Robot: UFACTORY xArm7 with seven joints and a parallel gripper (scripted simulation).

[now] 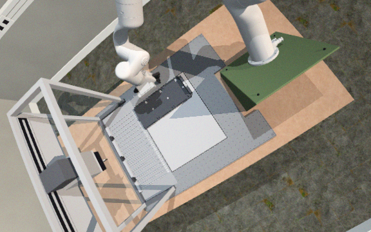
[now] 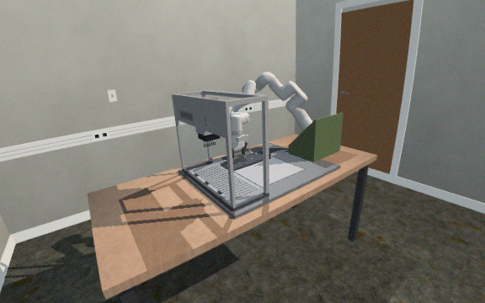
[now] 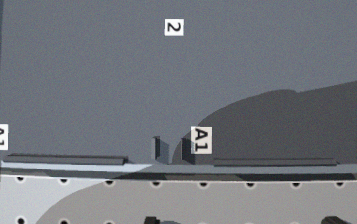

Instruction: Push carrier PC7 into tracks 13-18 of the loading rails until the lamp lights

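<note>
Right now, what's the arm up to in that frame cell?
The xArm is working on the dark carrier, which lies flat on the grey perforated plate in front of the ribbed loading rails. The gripper is open and holds nothing, set at the carrier's long side, low over it. The wrist view shows the carrier's top with position tiles 2 and A1.

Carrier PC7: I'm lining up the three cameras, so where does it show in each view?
Top: dark carrier, centre, beside the gripper.
Exterior: dark slab inside the frame, under the arm.
Wrist: grey surface filling the upper picture.
Shared landmark: the perforated plate.
</note>
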